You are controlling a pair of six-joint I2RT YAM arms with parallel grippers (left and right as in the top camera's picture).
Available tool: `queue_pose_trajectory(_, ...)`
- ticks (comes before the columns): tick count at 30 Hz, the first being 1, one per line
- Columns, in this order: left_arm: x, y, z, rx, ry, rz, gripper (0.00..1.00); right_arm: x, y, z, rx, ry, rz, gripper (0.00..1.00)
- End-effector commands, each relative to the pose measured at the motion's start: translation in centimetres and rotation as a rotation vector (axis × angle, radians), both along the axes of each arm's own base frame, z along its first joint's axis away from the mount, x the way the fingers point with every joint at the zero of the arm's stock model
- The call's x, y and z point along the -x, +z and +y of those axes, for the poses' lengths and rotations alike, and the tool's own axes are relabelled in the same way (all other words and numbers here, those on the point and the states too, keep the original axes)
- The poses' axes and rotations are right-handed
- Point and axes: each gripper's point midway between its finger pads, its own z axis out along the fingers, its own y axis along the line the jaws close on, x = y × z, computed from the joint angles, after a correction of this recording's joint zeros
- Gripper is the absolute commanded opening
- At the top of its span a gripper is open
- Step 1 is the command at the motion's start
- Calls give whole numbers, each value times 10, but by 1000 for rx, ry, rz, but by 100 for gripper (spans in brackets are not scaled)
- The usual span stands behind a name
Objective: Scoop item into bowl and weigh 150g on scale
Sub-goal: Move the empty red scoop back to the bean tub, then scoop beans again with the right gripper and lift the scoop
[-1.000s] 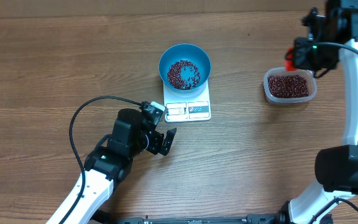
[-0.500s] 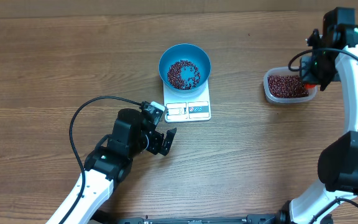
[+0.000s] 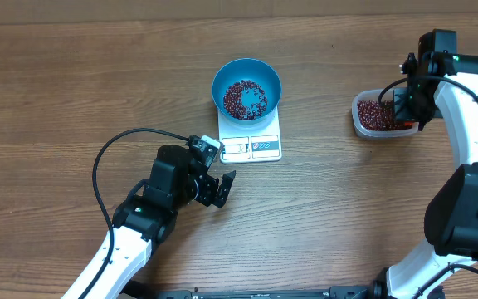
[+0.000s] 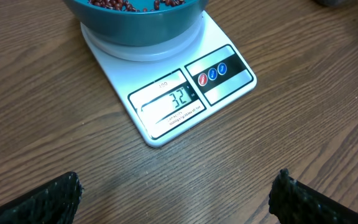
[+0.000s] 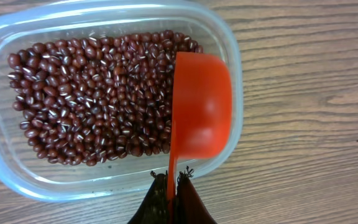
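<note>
We looked down on a brown wood-grain table [image 3: 65,79] that filled the whole overhead frame. Two things stood directly on it: a small white scale [image 3: 251,148] just above the frame's centre, and a clear plastic tub [image 3: 372,134] at the right, in the upper half. They sat well apart, with wood grain showing between them.
</note>
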Motion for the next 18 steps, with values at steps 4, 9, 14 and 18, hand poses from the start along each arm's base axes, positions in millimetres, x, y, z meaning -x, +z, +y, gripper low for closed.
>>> queue_pose_trajectory(4,1,3,-3,15,-7,0,100,7,-8,3,-11,-1,1,4)
queue_pose_trajectory(9,1,3,-3,15,-7,0,99,10,-21,14,-71,10,8,4)
queue_pose_trajectory(14,1,3,-3,16,-7,1,100,8,-24,37,-206,35,-6,4)
queue_pose_trajectory(18,1,3,-3,16,-6,1,100,5,-22,58,-323,58,-27,4)
